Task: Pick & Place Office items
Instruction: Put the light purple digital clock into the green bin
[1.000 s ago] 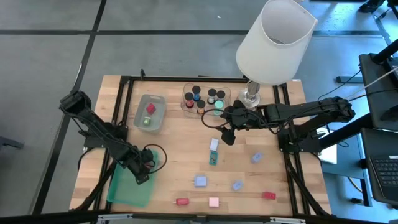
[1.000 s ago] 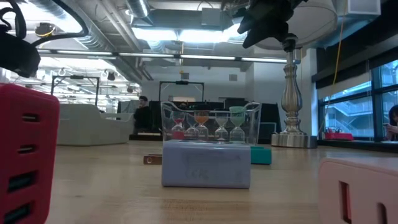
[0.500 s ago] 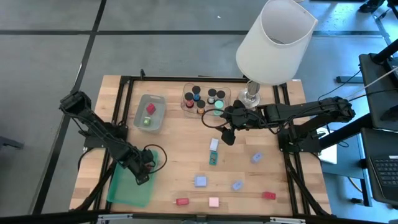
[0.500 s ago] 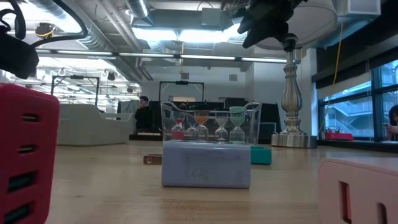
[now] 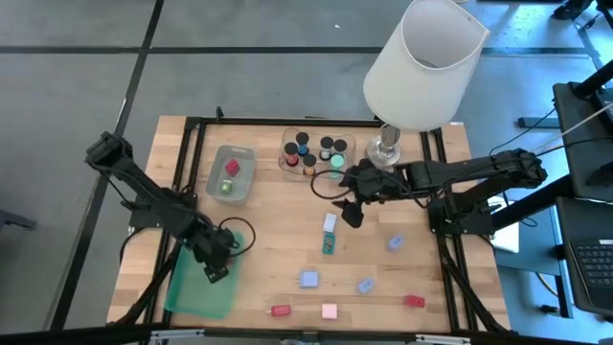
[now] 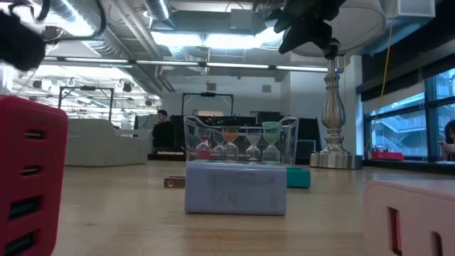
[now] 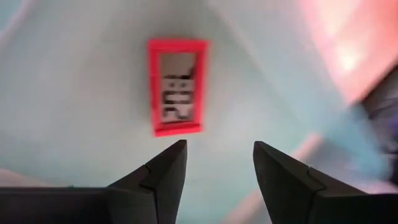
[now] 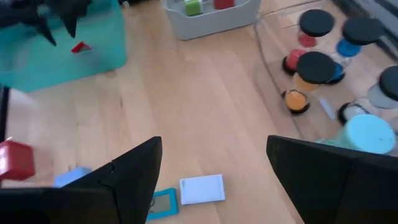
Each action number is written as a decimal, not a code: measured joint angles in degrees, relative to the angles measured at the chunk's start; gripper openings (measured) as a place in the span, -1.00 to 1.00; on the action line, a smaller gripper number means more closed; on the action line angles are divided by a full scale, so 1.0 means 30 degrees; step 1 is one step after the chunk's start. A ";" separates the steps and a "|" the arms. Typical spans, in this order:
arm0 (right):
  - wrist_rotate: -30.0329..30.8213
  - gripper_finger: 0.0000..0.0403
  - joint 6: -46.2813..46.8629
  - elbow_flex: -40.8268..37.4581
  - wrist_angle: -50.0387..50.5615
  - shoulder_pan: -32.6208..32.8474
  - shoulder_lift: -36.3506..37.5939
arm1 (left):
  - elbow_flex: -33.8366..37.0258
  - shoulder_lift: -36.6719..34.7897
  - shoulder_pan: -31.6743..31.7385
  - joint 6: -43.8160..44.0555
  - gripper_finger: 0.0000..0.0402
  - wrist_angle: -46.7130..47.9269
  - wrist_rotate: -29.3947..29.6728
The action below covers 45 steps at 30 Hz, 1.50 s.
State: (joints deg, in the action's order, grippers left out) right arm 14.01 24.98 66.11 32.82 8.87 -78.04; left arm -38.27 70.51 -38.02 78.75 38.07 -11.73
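Left gripper [image 7: 214, 163] hangs half-open and empty just above the green tray [image 5: 196, 287], right over the red timer it is rising from; right gripper [image 8: 214, 171] waits, open, beyond the tray

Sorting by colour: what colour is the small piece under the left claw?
Red piece, in the green tray; left wrist view shows it best.
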 joint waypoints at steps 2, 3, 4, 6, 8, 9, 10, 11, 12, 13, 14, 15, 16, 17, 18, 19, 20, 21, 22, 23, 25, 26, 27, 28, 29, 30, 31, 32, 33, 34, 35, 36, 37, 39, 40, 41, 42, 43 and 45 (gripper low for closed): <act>-0.0039 0.45 -0.0337 -0.0002 -0.0006 0.0200 -0.0075 | -0.0379 -0.0859 -0.0050 0.0190 -0.12 0.0005 0.0741; -0.0030 0.45 -0.0546 0.0000 -0.0035 0.0315 -0.0189 | -0.0595 -0.1305 -0.0063 0.0181 -0.12 -0.0032 0.1362; -0.0031 0.45 -0.0613 -0.0005 -0.0006 0.0425 -0.0361 | -0.0782 -0.1733 -0.0073 0.0068 -0.13 -0.0070 0.2111; -0.0032 0.45 -0.0445 -0.0055 -0.0162 0.0623 -0.0875 | -0.1126 -0.2467 -0.0073 -0.0398 -0.14 -0.0239 0.3894; -0.0087 0.45 -0.0425 -0.0067 -0.0153 0.0814 -0.1637 | -0.1397 -0.3122 -0.0044 -0.1230 -0.15 -0.0287 0.5986; -0.0393 0.45 -0.0810 -0.0087 -0.0128 0.0901 -0.2064 | -0.1509 -0.3390 -0.0044 -0.1826 -0.15 -0.0465 0.7147; -0.0791 0.45 -0.1663 -0.0095 -0.0094 0.0983 -0.2461 | -0.1552 -0.3598 -0.0044 -0.2557 -0.15 -0.0844 0.8394; -0.1330 0.45 -0.2907 -0.0102 -0.0080 0.1073 -0.2896 | -0.1555 -0.3799 -0.0044 -0.3404 -0.15 -0.1284 0.9509; -0.1899 0.45 -0.4311 -0.0102 -0.0099 0.1171 -0.3303 | -0.1555 -0.3981 -0.0036 -0.4331 -0.15 -0.1718 1.0522; -0.2397 0.45 -0.5829 -0.0102 -0.0097 0.1271 -0.3672 | -0.1555 -0.4106 -0.0036 -0.5325 -0.15 -0.2281 1.1462; -0.2852 0.45 -0.7340 -0.0102 -0.0087 0.1365 -0.4081 | -0.1555 -0.4187 -0.0036 -0.6365 -0.15 -0.2792 1.2306; -0.3182 0.45 -0.8676 -0.0102 -0.0136 0.1456 -0.4465 | -0.1555 -0.4224 -0.0039 -0.7431 -0.16 -0.3172 1.3101; -0.3458 0.45 -0.9850 -0.0102 -0.0165 0.1522 -0.4821 | -0.1555 -0.4228 -0.0038 -0.8506 -0.16 -0.3583 1.3898; -0.3590 0.45 -1.0758 -0.0102 -0.0144 0.1566 -0.5162 | -0.1555 -0.4215 -0.0043 -0.9608 -0.16 -0.4053 1.4627; -0.3636 0.45 -1.1582 -0.0102 -0.0154 0.1585 -0.5469 | -0.1555 -0.4215 -0.0040 -1.0558 -0.16 -0.4527 1.5331; -0.3675 0.45 -1.2341 -0.0102 -0.0167 0.1578 -0.5771 | -0.1555 -0.4215 -0.0036 -1.1414 -0.15 -0.4933 1.5959; -0.3675 0.45 -1.3032 -0.0102 -0.0145 0.1530 -0.6044 | -0.1555 -0.4215 -0.0036 -1.2055 -0.15 -0.5258 1.6456; -0.3688 0.45 -1.3650 -0.0102 -0.0143 0.1414 -0.6310 | -0.1555 -0.4209 -0.0036 -1.2542 -0.14 -0.5518 1.6913; -0.3807 0.45 -1.4139 -0.0102 -0.0173 0.1290 -0.6591 | -0.1555 -0.4208 -0.0036 -1.2869 -0.13 -0.5735 1.7289; -0.4058 0.45 -1.4524 -0.0102 -0.0162 0.1111 -0.6863 | -0.1555 -0.4208 -0.0036 -1.3058 -0.13 -0.5875 1.7596; -0.4715 0.45 -1.5244 -0.0102 -0.0175 0.0741 -0.7450 | -0.1555 -0.4208 -0.0036 -1.3323 -0.11 -0.5900 1.8032; -0.4989 0.45 -1.5678 -0.0102 -0.0139 0.0566 -0.7722 | -0.1555 -0.4208 -0.0036 -1.3465 -0.10 -0.5895 1.8175; -0.5110 0.45 -1.6207 -0.0102 -0.0143 0.0421 -0.7977 | -0.1555 -0.4208 -0.0036 -1.3603 -0.09 -0.5902 1.8279; -0.5083 0.45 -1.6810 -0.0102 -0.0145 0.0305 -0.8194 | -0.1555 -0.4208 -0.0036 -1.3680 -0.09 -0.5902 1.8355; -0.4918 0.45 -1.7565 -0.0102 -0.0060 0.0210 -0.8368 | -0.1555 -0.4208 -0.0036 -1.3687 -0.08 -0.5881 1.8435; -0.4573 0.45 -1.8376 -0.0102 -0.0074 0.0108 -0.8509 | -0.1555 -0.4208 -0.0036 -1.3687 -0.07 -0.5873 1.8518; -0.4180 0.45 -1.9158 -0.0102 -0.0097 0.0028 -0.8600 | -0.1555 -0.4208 -0.0036 -1.3709 -0.07 -0.5864 1.8577; -0.3838 0.45 -1.9828 -0.0102 -0.0058 -0.0068 -0.8664 | -0.1555 -0.4208 -0.0036 -1.3751 -0.07 -0.5855 1.8579; -0.3613 0.45 -2.0413 -0.0099 -0.0096 -0.0167 -0.8750 | -0.1555 -0.4208 -0.0036 -1.3833 -0.07 -0.5851 1.8583; -0.3527 0.45 -2.0972 -0.0095 -0.0136 -0.0264 -0.8858 | -0.1555 -0.4208 -0.0036 -1.3870 -0.07 -0.5850 1.8586; -0.3527 0.45 -2.1457 -0.0095 -0.0084 -0.0364 -0.8986 | -0.1555 -0.4208 -0.0036 -1.3862 -0.07 -0.5849 1.8586; -0.3513 0.45 -2.1865 -0.0102 -0.0068 -0.0429 -0.9137 | -0.1555 -0.4208 -0.0036 -1.3862 -0.07 -0.5844 1.8586; -0.3487 0.45 -2.2221 -0.0095 -0.0102 -0.0485 -0.9278 | -0.1555 -0.4208 -0.0036 -1.3863 -0.07 -0.5844 1.8586; -0.3463 0.45 -2.2683 -0.0095 -0.0086 -0.0562 -0.9553 | -0.1555 -0.4208 -0.0036 -1.3877 -0.07 -0.5839 1.8586; -0.3462 0.45 -2.2820 -0.0102 -0.0080 -0.0588 -0.9662 | -0.1555 -0.4208 -0.0036 -1.3870 -0.07 -0.5827 1.8586; -0.3463 0.45 -2.2990 -0.0095 -0.0140 -0.0598 -0.9774 | -0.1555 -0.4208 -0.0036 -1.3870 -0.07 -0.5795 1.8586; -0.3463 0.45 -2.3098 -0.0095 -0.0239 -0.0606 -0.9868 | -0.1555 -0.4208 -0.0036 -1.3873 -0.07 -0.5776 1.8588; -0.3456 0.45 -2.3179 -0.0095 -0.0229 -0.0620 -0.9898 | -0.1555 -0.4208 -0.0036 -1.3941 -0.08 -0.5769 1.8591; -0.3471 0.45 -2.3187 -0.0087 -0.0527 -0.0651 -0.9977 | -0.1555 -0.4208 -0.0036 -1.4339 -0.08 -0.5764 1.8602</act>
State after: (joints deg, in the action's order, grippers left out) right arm 3.60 -44.58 65.84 31.24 6.92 -107.97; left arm -42.94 57.89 -38.13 35.74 20.78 44.08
